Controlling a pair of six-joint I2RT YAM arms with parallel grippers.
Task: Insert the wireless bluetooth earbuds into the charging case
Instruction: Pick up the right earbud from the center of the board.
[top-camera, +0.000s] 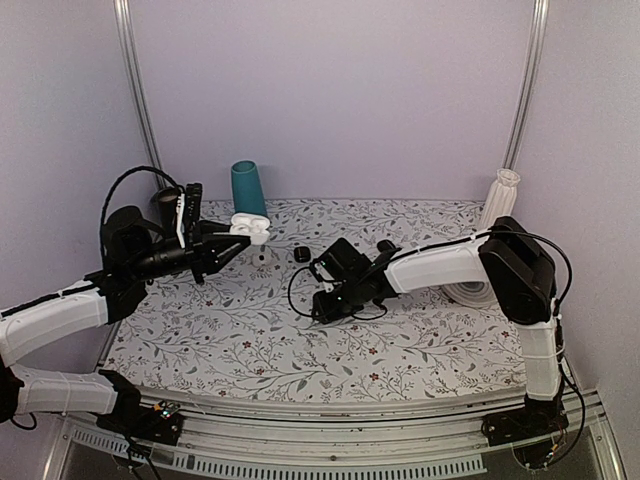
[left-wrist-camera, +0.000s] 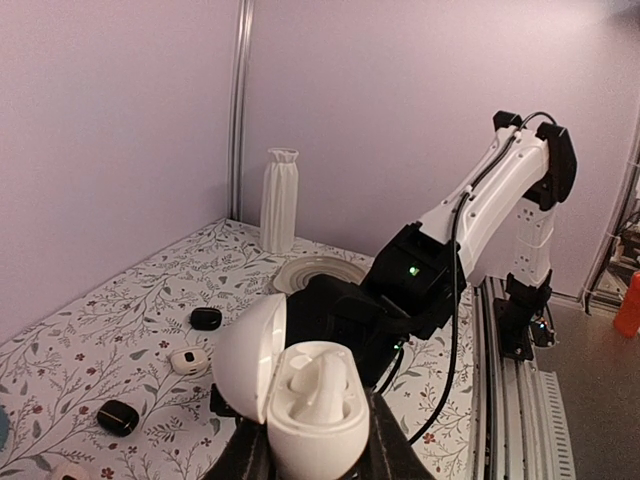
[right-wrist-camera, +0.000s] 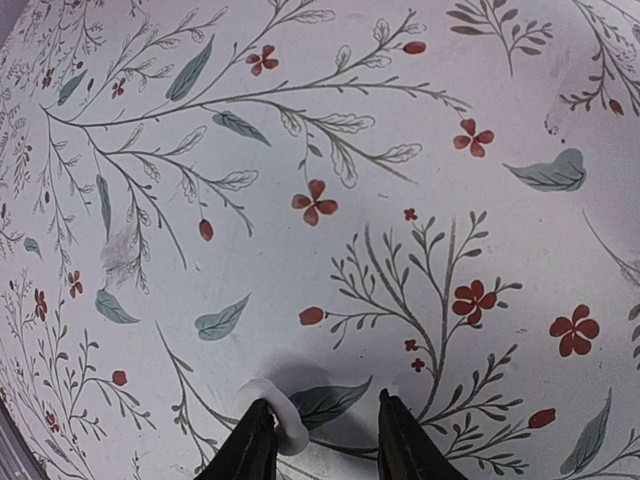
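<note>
The open charging case (left-wrist-camera: 318, 425), one earbud (left-wrist-camera: 326, 385) seated, is clamped in the left claw (left-wrist-camera: 310, 455). A second earbud (right-wrist-camera: 286, 422) on the counter (right-wrist-camera: 400, 150) is touched by the part-open right claw (right-wrist-camera: 325, 432).

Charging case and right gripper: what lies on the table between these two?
In the top view, a small black lump lies on the table, roughly between the charging case and the right gripper.
</note>
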